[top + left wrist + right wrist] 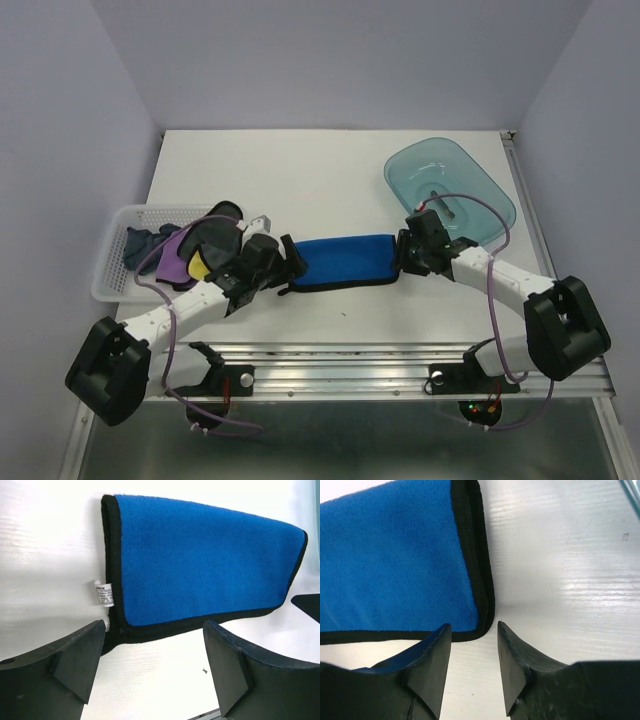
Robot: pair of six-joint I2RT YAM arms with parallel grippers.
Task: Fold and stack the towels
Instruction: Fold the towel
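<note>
Blue towel [345, 262] lies flat, long axis left-right

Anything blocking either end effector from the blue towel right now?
Nothing visible. The left end effector and right end effector sit open at opposite ends of the folded blue towel, with only bare table before each.

Free table [300, 170] beyond blue towel [345, 262]; basket [105, 280] blocks left, tray [430, 165] blocks far right.
</note>
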